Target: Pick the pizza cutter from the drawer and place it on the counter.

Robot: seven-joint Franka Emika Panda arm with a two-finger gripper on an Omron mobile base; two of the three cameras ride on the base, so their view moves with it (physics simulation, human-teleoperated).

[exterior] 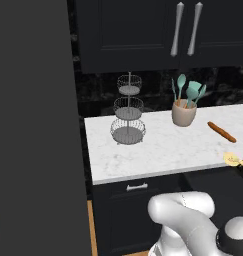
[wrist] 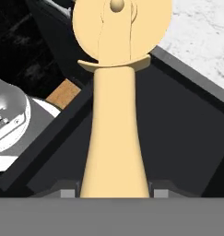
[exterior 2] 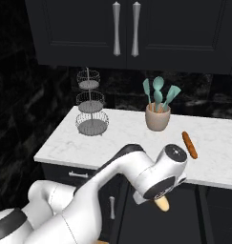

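we see the robot arm (exterior 2: 89, 200) as a run of glossy white, rounded segments, bulging at each joint like smooth shells. dark grey to black bands and round caps mark the joints, one cap at the wrist (exterior 2: 174, 153) catching a pale highlight. from the left base view, the same white casing (exterior: 185, 220) swells into a broad shoulder with a faint seam line, ending in a black ring and a shiny grey dome (exterior: 238, 232).
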